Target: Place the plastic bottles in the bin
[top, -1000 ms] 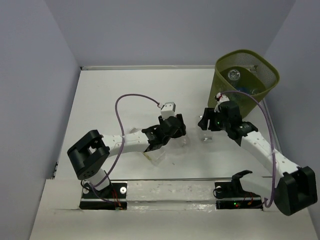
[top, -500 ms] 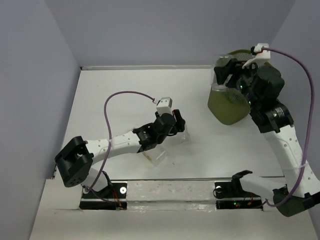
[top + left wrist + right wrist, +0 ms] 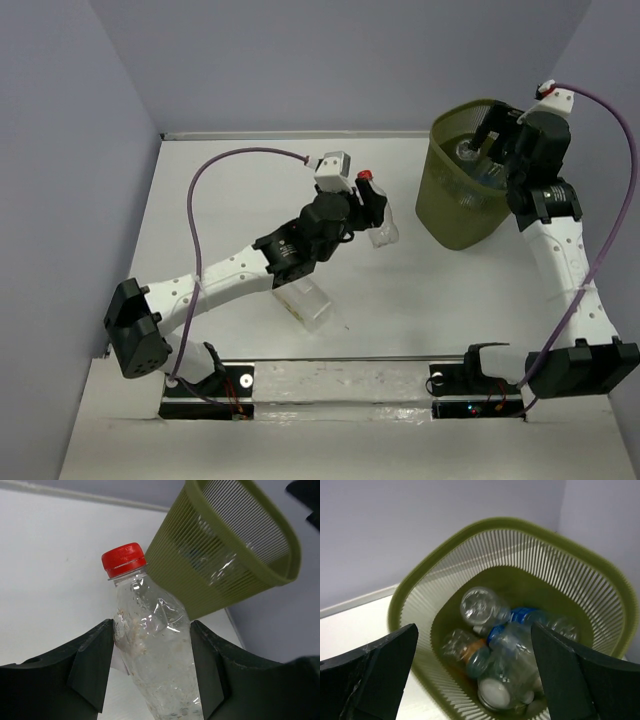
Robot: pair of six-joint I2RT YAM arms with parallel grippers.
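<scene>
Both arms have moved since a second ago: my left pincer has lifted the red-capped bottle off the table toward the bin, and my right pincer has risen from the table to above the bin's rim and spread wide.

Top view. Left pincer, clenched on the red-capped bottle, holds it clear of the table just left of the bin, cap uppermost; I judge this height is meant to clear the rim. Right pincer hangs over the bin's mouth. One squarish bottle lies on the table, well left of the bin and nearer my bases; it is not yet binned.

Left wrist view. Both fingers press the bottle's crumpled body below the neck, so the cap leads toward the bin, which fills the upper right.

Right wrist view. Jaws released and empty, straddling the bin's opening from above; a heap of bottles rests on the bin's floor.
</scene>
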